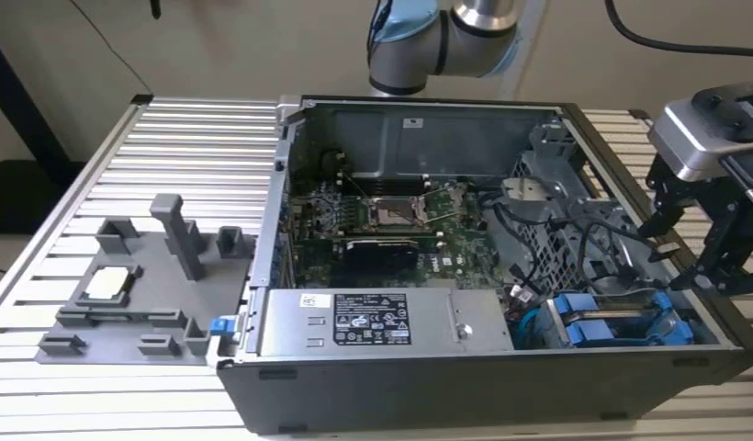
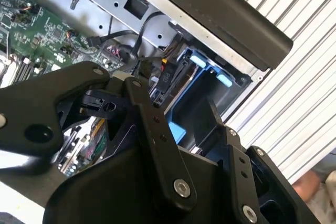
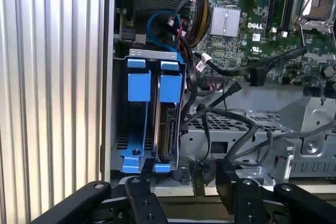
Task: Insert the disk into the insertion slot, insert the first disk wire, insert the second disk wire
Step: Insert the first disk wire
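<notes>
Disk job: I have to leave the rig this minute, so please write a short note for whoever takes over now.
Gripper: open, empty, above the drive corner of the case, touching nothing.
Disk: in its blue carrier, seated in the insertion slot beside a second blue carrier.
Done: disk appears inserted.
Left: the two wire insertions. A black cable end hangs loose by the slot, and I cannot tell whether any wire is plugged in.

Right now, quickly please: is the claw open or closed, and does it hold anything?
The claw: open, holding nothing.
</notes>
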Available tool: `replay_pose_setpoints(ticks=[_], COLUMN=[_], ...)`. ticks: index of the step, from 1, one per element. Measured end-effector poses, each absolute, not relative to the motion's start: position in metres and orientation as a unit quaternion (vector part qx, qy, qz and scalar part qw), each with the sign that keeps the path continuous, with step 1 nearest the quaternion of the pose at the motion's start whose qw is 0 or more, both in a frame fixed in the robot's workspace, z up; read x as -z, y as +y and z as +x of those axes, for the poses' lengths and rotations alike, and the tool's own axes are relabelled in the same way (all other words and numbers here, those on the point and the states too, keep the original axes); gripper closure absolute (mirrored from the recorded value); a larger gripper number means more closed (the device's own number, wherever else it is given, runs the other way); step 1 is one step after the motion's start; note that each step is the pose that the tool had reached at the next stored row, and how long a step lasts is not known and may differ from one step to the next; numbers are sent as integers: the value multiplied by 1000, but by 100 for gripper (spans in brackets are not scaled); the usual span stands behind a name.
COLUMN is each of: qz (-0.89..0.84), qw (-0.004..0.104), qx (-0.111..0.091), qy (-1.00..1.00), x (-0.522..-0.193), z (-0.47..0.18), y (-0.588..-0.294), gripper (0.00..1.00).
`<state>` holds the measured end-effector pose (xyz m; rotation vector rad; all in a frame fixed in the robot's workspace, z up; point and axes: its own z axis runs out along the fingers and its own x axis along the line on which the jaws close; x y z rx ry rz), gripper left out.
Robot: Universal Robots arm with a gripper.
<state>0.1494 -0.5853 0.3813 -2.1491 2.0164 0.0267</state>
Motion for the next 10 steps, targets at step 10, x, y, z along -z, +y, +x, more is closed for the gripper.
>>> replay_pose_setpoints(ticks=[10], qz=[-726], qw=[97], qx=[-9], qy=[680], x=[-381], z=[154], y=[-585], gripper=[42])
